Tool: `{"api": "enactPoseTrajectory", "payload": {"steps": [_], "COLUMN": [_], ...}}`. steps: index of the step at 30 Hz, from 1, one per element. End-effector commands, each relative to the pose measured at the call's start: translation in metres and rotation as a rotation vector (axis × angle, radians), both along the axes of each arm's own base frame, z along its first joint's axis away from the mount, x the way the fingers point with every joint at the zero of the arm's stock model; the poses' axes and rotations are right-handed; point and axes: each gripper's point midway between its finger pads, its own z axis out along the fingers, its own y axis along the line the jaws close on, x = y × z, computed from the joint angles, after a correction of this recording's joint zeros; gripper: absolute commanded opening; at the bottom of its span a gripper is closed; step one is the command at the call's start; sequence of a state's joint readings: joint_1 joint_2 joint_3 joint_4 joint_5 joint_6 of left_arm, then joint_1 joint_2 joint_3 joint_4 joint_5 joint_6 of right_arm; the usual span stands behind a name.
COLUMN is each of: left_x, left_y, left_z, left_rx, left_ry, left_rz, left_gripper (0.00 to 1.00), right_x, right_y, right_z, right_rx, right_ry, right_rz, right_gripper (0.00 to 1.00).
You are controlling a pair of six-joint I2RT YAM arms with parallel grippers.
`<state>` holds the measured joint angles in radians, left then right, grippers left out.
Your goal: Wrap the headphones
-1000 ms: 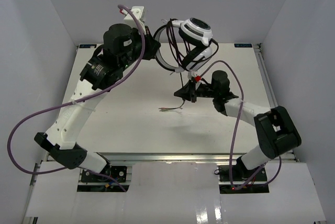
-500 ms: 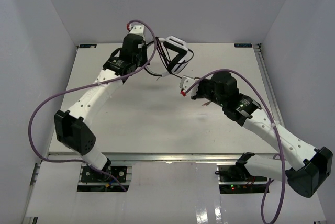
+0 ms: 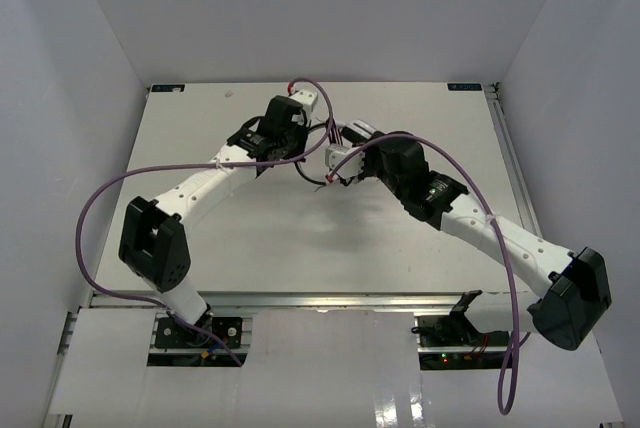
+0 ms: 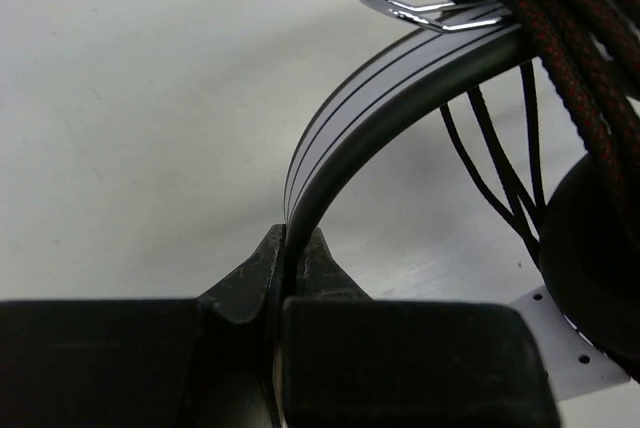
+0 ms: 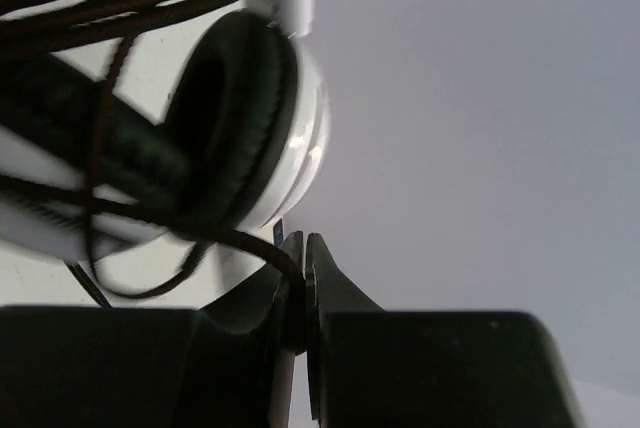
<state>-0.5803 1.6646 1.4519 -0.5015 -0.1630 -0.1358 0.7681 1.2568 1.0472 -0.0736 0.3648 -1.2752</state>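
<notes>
Left wrist view: the left gripper (image 4: 291, 266) is clamped on the white headband (image 4: 400, 73) of the headphones (image 3: 356, 131), its jaws parted only by the band. Black cable (image 4: 570, 38) is coiled over the band at 1 o'clock. The right gripper (image 5: 303, 283) is nearly closed, a cable strand pinched below an earcup (image 5: 255, 128). The headphones are held over the table (image 3: 250, 228), toward 12 o'clock.

The headphones (image 5: 300, 138) pair a glossy white earcup shell with a black cushion (image 5: 235, 108). Their headband (image 4: 380, 98) is pale grey-white, ruled lengthwise with thin dark pinstripes. The cable (image 4: 575, 58) is black braid flecked with dark red. The left gripper (image 4: 290, 268) and right gripper (image 5: 303, 278) are matte black. Purple robot cables (image 3: 82, 248) trail from the white-and-black arms (image 3: 190, 188) over an off-white table (image 3: 300, 238).
</notes>
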Motion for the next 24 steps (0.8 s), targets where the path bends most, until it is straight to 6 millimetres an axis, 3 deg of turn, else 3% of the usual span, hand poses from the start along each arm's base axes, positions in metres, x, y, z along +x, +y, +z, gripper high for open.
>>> {"api": "enactPoseTrajectory", "payload": {"steps": [1,6,9,12,24], "left_x": [-0.042,-0.071,-0.079,-0.083,-0.091], "left_y": [-0.016,-0.017,-0.017,-0.015,-0.007], "left_z": [0.033,0.040,0.043,0.041,0.036], "left_rx": [-0.079,-0.112,-0.116,-0.107,-0.057], "left_ry": [-0.056,-0.078,-0.093,-0.093,-0.119], "left_rz": [-0.239,-0.357,-0.395,-0.413,-0.453], "left_gripper": [0.00,0.00,0.00,0.00,0.00], "right_x": [0.001,-0.021,-0.041,-0.051,-0.055], "right_y": [-0.003,0.017,0.035,0.041,0.045], "right_z": [0.040,0.012,0.008,0.011,0.020], "right_rx": [0.048,0.065,0.096,0.110,0.051], "right_ry": [-0.139,0.087,0.202,0.259,0.313], "right_rz": [0.007,0.175,0.307,0.367,0.477], "right_gripper": [0.08,0.08,0.08,0.08,0.10]}}
